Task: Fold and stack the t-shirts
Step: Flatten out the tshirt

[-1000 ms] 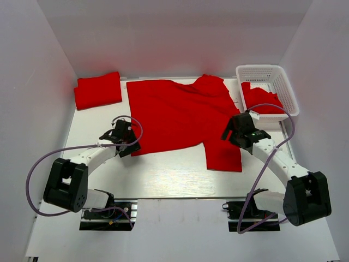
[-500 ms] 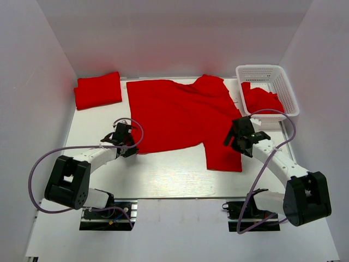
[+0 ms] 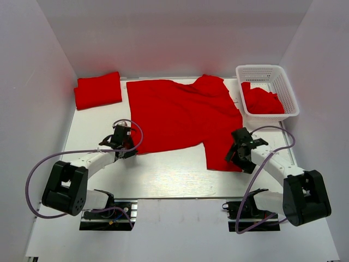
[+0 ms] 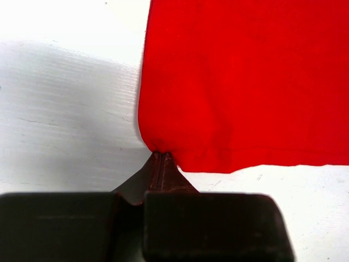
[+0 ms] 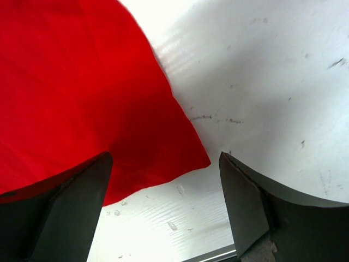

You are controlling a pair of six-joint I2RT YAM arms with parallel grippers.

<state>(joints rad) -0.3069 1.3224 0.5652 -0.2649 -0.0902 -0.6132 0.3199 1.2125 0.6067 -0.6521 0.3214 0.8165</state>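
Note:
One red t-shirt (image 3: 180, 114) lies spread flat across the middle of the table. My left gripper (image 3: 128, 149) is at its near left corner; in the left wrist view the left gripper (image 4: 161, 155) is shut on that corner of the cloth (image 4: 245, 82). Over the near right corner is my right gripper (image 3: 236, 155). The right wrist view shows the right gripper (image 5: 163, 164) open, with the shirt's corner (image 5: 185, 153) lying flat on the table between its fingers. Another t-shirt (image 3: 98, 90) lies folded at the back left. A third, crumpled one (image 3: 262, 101) is in the basket.
A white lattice basket (image 3: 265, 68) stands at the back right, just beyond the right arm. White walls close in the table on the left, right and back. The arm bases and purple cables (image 3: 32, 180) sit at the near edge.
The left gripper has closed on the shirt's near left corner. The right arm has moved nearer and lower, from the shirt's right edge to its near right corner.

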